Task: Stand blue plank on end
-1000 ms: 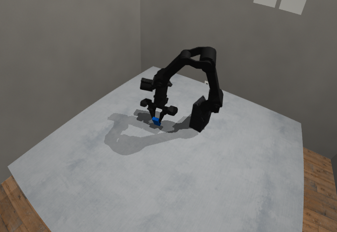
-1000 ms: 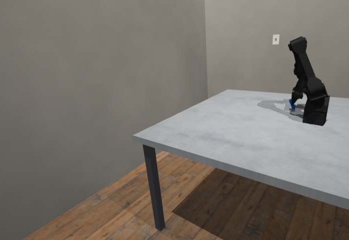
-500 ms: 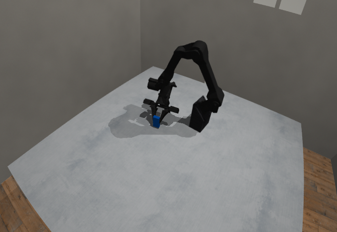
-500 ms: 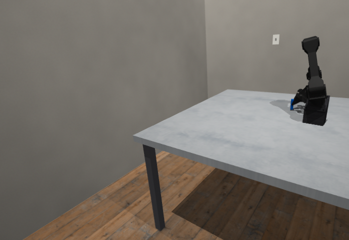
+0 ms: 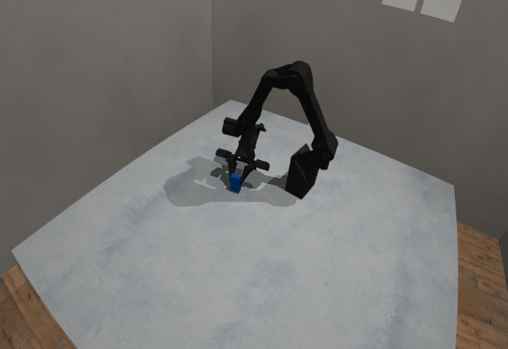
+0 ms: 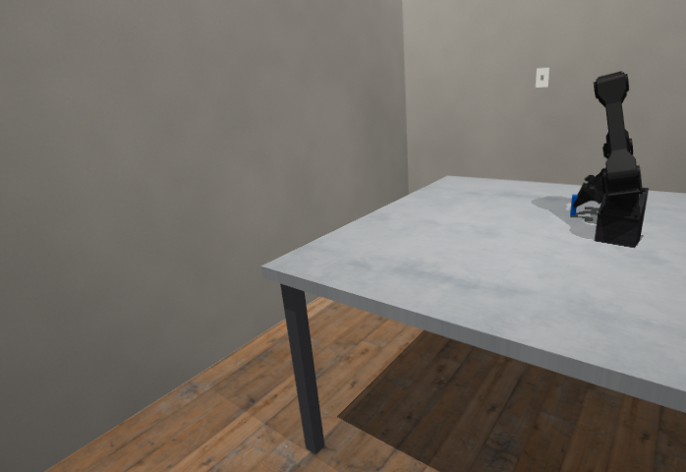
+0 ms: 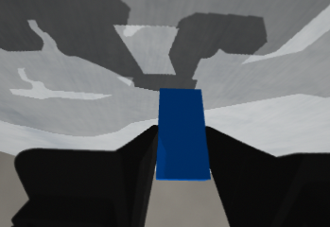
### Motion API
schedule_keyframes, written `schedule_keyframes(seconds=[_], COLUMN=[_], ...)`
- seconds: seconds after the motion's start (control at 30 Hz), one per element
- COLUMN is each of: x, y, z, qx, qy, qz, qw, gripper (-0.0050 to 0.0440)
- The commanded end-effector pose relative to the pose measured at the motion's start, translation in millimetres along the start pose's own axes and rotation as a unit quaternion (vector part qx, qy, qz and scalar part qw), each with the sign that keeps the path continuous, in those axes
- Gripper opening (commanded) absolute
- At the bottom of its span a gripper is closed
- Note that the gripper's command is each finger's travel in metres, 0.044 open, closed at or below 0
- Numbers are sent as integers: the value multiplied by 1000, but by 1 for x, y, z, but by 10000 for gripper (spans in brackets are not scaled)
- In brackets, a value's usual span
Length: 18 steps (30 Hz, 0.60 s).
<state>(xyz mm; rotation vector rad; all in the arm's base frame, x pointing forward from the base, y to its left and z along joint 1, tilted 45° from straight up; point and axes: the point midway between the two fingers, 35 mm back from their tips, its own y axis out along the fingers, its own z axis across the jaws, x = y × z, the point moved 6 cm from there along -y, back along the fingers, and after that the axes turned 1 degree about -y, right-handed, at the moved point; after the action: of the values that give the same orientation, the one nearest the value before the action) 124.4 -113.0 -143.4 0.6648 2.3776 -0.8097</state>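
We see a matt blue plank [image 5: 234, 182], a mottled grey stone-like table [image 5: 263, 267], and worn wooden floorboards [image 6: 232, 411].

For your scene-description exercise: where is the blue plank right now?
In the top view, the blue plank stands upright between the gripper fingers, left of the arm's base, on the grey table.

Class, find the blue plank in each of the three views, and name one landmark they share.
Top: blue plank centre-left, upright between the gripper fingers.
Exterior: far right, beside the arm's base.
Wrist: centre, between black fingers.
Shared landmark: the gripper clamping it.
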Motion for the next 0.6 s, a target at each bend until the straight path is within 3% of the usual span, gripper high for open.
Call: schedule_keyframes(seconds=[0.0, 0.57], x=[0, 4], y=[2, 6], z=[0, 0], qx=[0, 0], qy=[-1, -1], qz=[0, 0], qw=[1000, 1000], gripper=[125, 125])
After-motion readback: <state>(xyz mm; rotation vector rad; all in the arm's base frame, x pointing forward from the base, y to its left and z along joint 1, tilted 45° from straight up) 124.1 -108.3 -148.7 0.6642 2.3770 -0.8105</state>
